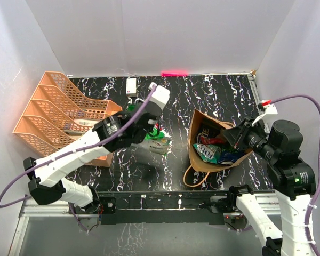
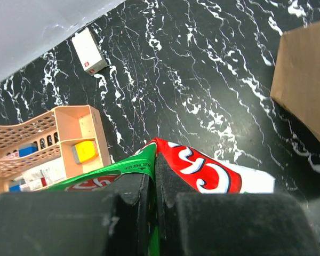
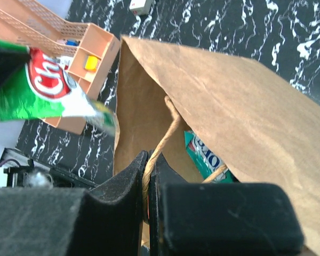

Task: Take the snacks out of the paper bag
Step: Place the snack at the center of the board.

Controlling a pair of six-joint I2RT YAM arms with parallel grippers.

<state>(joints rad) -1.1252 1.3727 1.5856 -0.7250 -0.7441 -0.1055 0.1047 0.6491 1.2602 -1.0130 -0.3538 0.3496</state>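
The brown paper bag (image 1: 195, 121) lies tilted at centre right with its mouth open; it also shows in the right wrist view (image 3: 229, 101). A teal-white pouch (image 1: 208, 152) and a dark blue packet (image 1: 232, 157) lie inside it. My right gripper (image 1: 229, 136) is shut on the bag's twisted paper handle (image 3: 168, 128). My left gripper (image 1: 148, 132) is shut on the green chip bag with the red logo (image 1: 160, 140), held above the table left of the paper bag. In the left wrist view the chip bag (image 2: 202, 170) sticks out past the shut jaws.
An orange mesh organiser (image 1: 58, 114) stands at the left, close to the left arm. A small white box (image 1: 131, 86) lies by the back wall. White walls close in the black marbled table (image 1: 213, 93) on three sides.
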